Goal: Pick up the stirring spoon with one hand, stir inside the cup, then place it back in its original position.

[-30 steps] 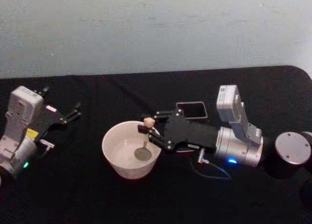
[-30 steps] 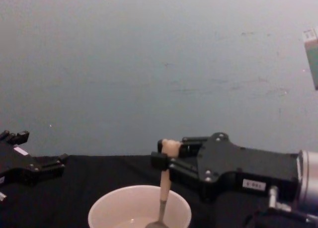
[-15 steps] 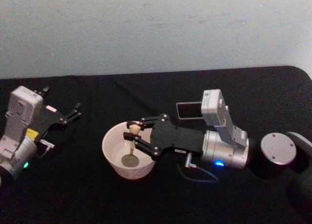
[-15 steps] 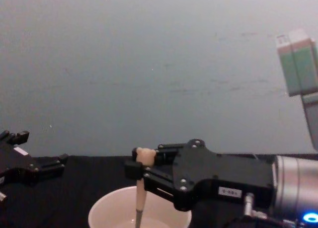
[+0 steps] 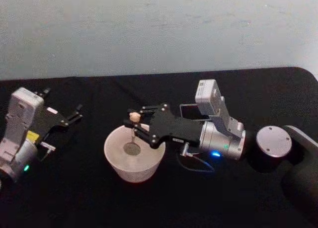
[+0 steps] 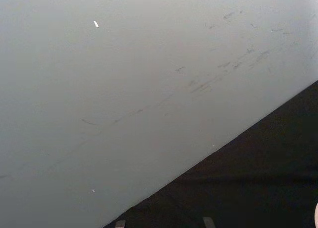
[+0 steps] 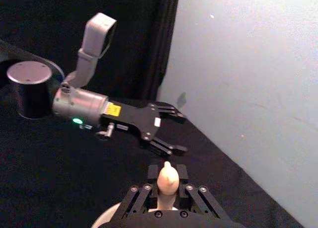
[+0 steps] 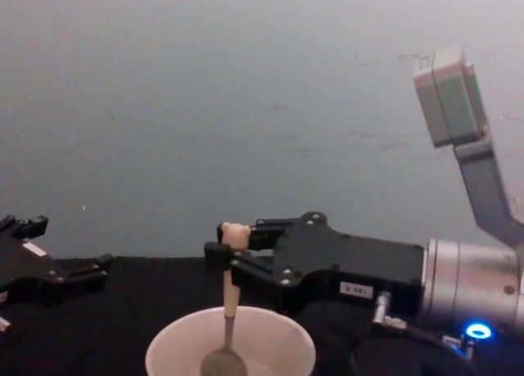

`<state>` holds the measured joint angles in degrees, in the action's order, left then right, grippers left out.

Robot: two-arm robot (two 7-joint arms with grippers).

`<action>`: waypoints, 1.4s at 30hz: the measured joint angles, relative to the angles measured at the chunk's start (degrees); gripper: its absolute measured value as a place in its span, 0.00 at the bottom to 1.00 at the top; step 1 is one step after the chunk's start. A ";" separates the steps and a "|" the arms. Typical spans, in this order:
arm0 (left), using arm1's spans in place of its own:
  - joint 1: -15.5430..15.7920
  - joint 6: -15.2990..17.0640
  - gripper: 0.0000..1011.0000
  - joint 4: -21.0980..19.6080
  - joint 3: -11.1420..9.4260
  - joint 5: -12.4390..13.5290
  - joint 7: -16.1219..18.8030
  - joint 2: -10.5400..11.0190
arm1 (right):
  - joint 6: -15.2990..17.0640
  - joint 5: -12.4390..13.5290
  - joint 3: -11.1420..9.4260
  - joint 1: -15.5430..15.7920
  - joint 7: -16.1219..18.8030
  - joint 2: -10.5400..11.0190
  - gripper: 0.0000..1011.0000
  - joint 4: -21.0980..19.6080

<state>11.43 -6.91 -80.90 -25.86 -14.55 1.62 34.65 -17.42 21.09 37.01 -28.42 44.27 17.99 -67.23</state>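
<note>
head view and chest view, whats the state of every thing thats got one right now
stirring spoon: upright, gripped near its bear head, metal bowl down inside the cup
cup: upright on the table, spoon bowl inside it
right gripper: shut on the stirring spoon, over the cup
holder: upright, partly hidden behind the right gripper
left gripper: open, idle at the table's left, apart from the cup

The head view looked down from above on the table [image 5: 74, 198], the chest view sat low and close, facing the wall [image 8: 246, 106], and both shared the cup [image 5: 130, 172] and right gripper [image 5: 132, 121].
</note>
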 joint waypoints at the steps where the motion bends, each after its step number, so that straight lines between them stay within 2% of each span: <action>1: 0.00 0.00 0.99 0.00 0.00 0.00 0.00 0.00 | -0.03 -0.15 -0.22 -0.12 -0.27 -0.04 0.21 0.26; 15: 0.00 0.00 0.99 0.00 0.00 0.00 0.00 0.00 | 0.00 -0.99 -1.92 0.57 -1.47 1.18 0.21 -0.33; 25: 0.00 0.00 0.99 0.00 0.00 0.00 0.00 0.00 | 1.25 -0.25 -3.05 3.22 -1.49 3.57 0.21 -3.88; 35: 0.00 0.00 0.99 0.00 0.00 0.00 0.00 0.00 | 2.46 1.90 -2.89 5.94 0.06 5.28 0.21 -8.39; 42: 0.00 0.00 0.99 0.00 0.00 0.00 0.00 0.00 | 2.80 3.01 -1.84 6.13 1.22 4.96 0.21 -9.14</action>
<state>11.43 -6.91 -80.90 -25.86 -14.55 1.62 34.65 -14.62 24.10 35.16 -22.29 45.49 22.94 -76.36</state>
